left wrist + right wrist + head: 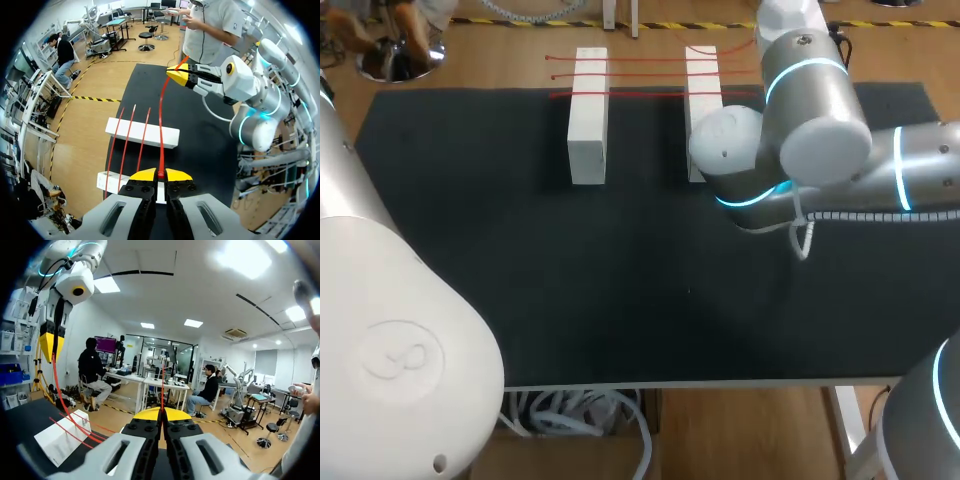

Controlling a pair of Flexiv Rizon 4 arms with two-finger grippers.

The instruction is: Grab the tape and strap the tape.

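A thin red tape (161,120) is stretched between my two grippers, above two white blocks (142,132) (112,181). My left gripper (161,175) is shut on one end of it. My right gripper (176,75) pinches the other end past the far block. In the right wrist view the right gripper (161,412) is shut on the tape, which curves (62,400) up to the left gripper (51,347) over a white block (62,442). Three more red tapes (131,132) lie across both blocks. In the head view the blocks (588,115) and tapes (640,76) sit at the back; both grippers are hidden there.
The black mat (620,290) covers the table in front of the blocks. My right arm (810,130) hangs over the right block and hides part of it. The left arm's white housing (390,340) fills the near left corner.
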